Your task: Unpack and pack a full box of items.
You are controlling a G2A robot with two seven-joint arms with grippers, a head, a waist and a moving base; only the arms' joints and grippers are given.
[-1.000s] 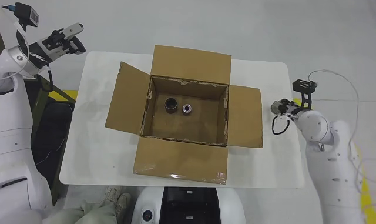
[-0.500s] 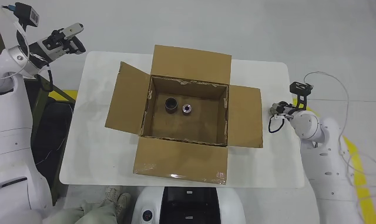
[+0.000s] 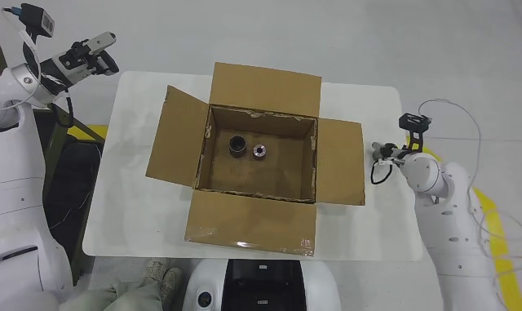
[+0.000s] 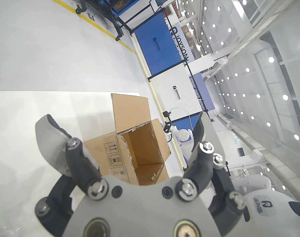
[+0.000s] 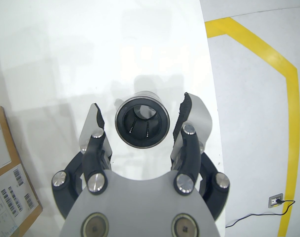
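An open cardboard box (image 3: 265,86) stands mid-table with all flaps folded out. On its floor lie a dark ring-shaped cylinder (image 3: 237,145) and a smaller silver part (image 3: 259,151). Right of the box, near the table's right edge, my right gripper (image 3: 382,153) is open. In the right wrist view a black-and-steel cylindrical bearing (image 5: 142,127) stands upright on the table between the right gripper's (image 5: 142,107) fingers, with a gap on each side. My left gripper (image 3: 104,54) is held off the table's far left corner, open and empty (image 4: 125,119), facing the box (image 4: 108,154).
The white table (image 3: 122,197) has bare room left of the box and a narrower strip on the right. Yellow floor tape (image 5: 290,80) runs beyond the table's right edge. The box's right flap (image 5: 2,154) with labels lies close to the right gripper.
The right arm has shifted a little toward the box, its gripper ending slightly further left. The left arm and the parts in the box have stayed put.
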